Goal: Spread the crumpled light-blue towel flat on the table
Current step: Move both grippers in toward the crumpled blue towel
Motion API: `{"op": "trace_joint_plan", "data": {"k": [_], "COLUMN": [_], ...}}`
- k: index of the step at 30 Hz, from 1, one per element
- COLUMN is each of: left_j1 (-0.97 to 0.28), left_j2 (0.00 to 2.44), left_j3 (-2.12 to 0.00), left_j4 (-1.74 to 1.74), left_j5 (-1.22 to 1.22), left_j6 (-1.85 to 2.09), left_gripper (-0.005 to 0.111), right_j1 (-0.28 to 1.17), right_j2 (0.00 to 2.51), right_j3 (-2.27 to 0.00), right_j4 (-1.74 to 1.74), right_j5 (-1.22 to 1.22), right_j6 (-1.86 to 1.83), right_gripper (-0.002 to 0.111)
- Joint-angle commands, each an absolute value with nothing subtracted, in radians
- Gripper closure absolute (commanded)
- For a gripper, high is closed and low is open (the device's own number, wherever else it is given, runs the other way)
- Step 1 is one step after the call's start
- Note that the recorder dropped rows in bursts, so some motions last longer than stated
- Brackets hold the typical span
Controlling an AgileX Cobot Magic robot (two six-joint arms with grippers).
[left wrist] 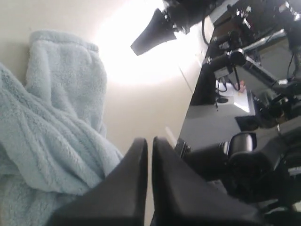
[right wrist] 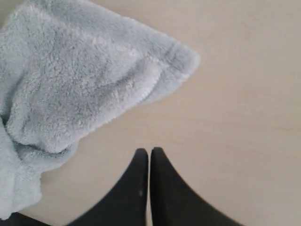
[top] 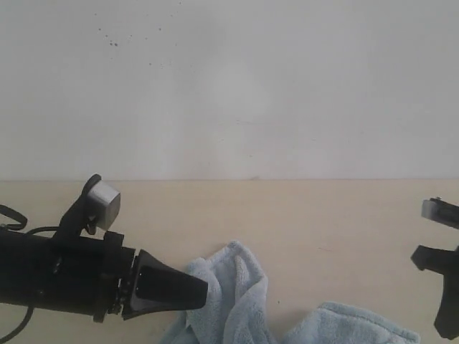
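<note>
Pale light-blue fluffy terry-cloth towel (top: 240, 294) lay crumpled on the wide pale beige wood-look table (top: 323, 215). In the exterior view it sat at the lower middle, bunched in two humps with folds between them, and part of it ran off the bottom edge.

Your black left gripper (left wrist: 148, 141) had its jaws pressed together with only a hairline gap and nothing in them. Its tip sat just beside the towel's left fold; you could not tell whether it touched.

Your black right gripper (right wrist: 149, 151) was likewise closed and empty. It was over bare table, near a hemmed corner of the towel but apart from it.

White speckled wall (top: 229, 86) stood behind the table.
</note>
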State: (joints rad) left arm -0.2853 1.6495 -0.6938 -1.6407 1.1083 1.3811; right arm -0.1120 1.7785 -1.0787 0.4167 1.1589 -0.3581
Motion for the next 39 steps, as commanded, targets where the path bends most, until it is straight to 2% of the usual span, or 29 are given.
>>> {"op": "trace_joint_plan", "data": {"k": [1, 7, 18, 30, 33, 37, 39], "left_j1": [-0.290, -0.290, -0.290, -0.290, -0.290, -0.290, -0.290], "left_j2": [1.666, 1.666, 1.666, 1.666, 1.666, 1.671, 1.671], "left_j3": [-0.692, -0.692, -0.692, -0.692, -0.692, -0.692, -0.692], "left_j4": [-1.712, -1.727, -1.738, -1.738, -1.736, -1.729, -1.729], "left_j5": [1.158, 1.190, 1.190, 1.180, 1.178, 1.178, 1.178], "left_j6": [1.389, 1.403, 1.440, 1.523, 1.536, 1.538, 1.538], "left_gripper": [0.103, 0.103, 0.103, 0.103, 0.103, 0.103, 0.103], "right_j1": [-0.164, -0.084, 0.193, 0.221, 0.220, 0.220, 0.220], "right_j2": [1.779, 1.779, 1.779, 1.779, 1.779, 1.779, 1.779], "right_j3": [-1.051, -0.997, -0.997, -0.999, -0.999, -0.999, -0.999], "right_j4": [0.446, 0.479, 0.556, 0.481, 0.433, 0.434, 0.442], "right_j5": [1.131, 0.942, 0.862, 0.807, 0.795, 0.758, 0.720], "right_j6": [-0.397, -0.449, -0.656, -0.751, -0.749, -0.725, -0.672], "right_gripper": [0.107, 0.107, 0.107, 0.106, 0.093, 0.056, 0.046]}}
